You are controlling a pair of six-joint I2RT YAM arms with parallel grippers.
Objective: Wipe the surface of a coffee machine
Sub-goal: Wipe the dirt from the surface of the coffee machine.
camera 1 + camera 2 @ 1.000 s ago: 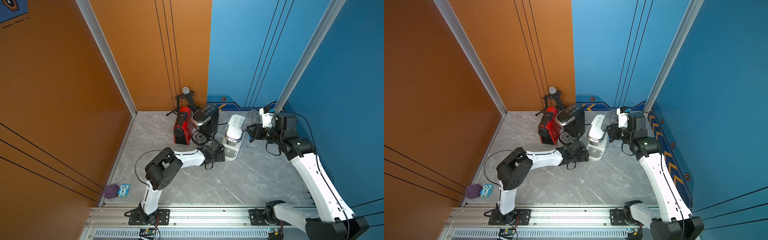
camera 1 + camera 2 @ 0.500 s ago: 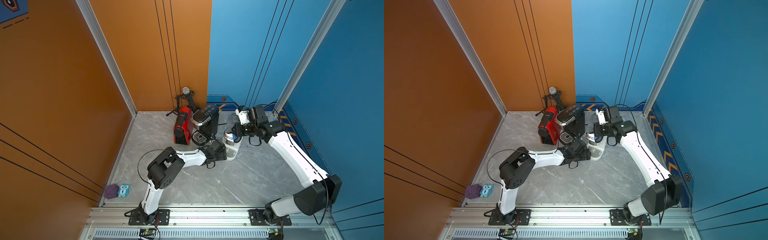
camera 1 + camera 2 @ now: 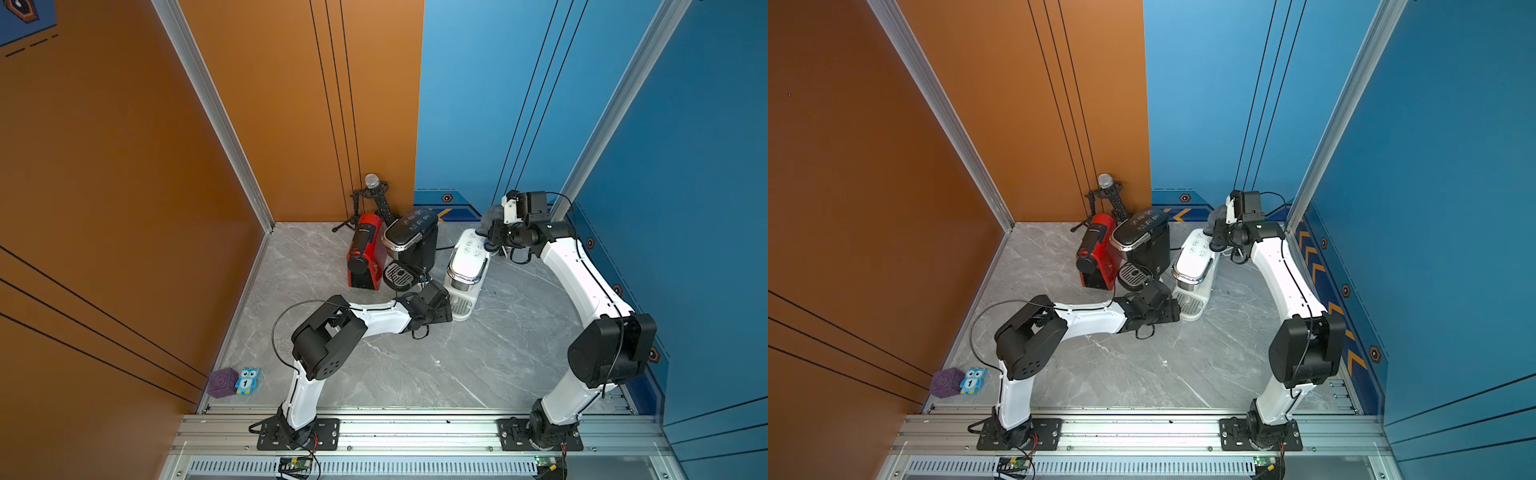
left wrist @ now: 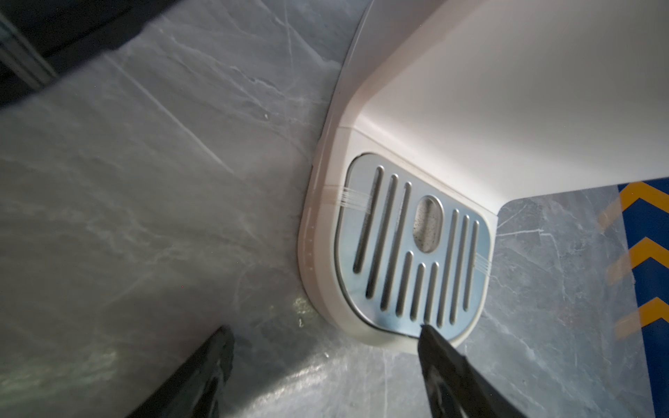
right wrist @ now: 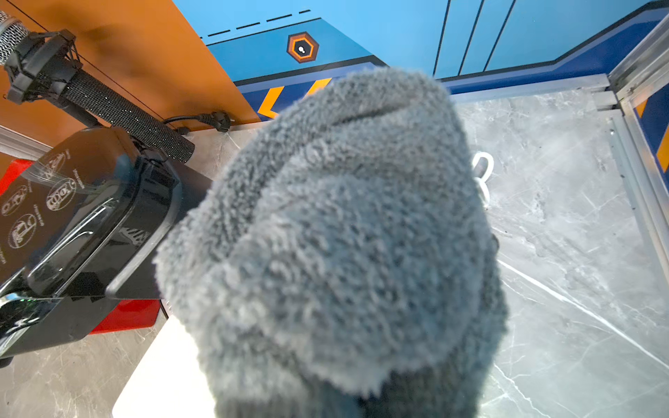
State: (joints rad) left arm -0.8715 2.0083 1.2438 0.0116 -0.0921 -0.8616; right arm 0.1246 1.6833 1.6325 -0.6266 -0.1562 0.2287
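While my right claw (image 3: pixel 494 233) clamps the grey cloth (image 5: pixel 336 235) at the rear top edge of the white coffee machine (image 3: pixel 467 259), my left claw (image 4: pixel 324 327) gapes empty at its drip tray (image 4: pixel 412 249) on the bench (image 3: pixel 415 365).

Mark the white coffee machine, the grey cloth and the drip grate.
white coffee machine (image 3: pixel 467 257), in a top view, top panel
grey cloth (image 5: pixel 344 235), right wrist view, fluffy middle
drip grate (image 4: pixel 398 239), left wrist view, slotted metal

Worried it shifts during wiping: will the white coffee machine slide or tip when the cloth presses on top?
Tipping seems unlikely: the white coffee machine stands on a broad flat base. Sliding is likelier, since the table looks smooth and polished. The left gripper, jaws open at the base, may brace it against the cloth.
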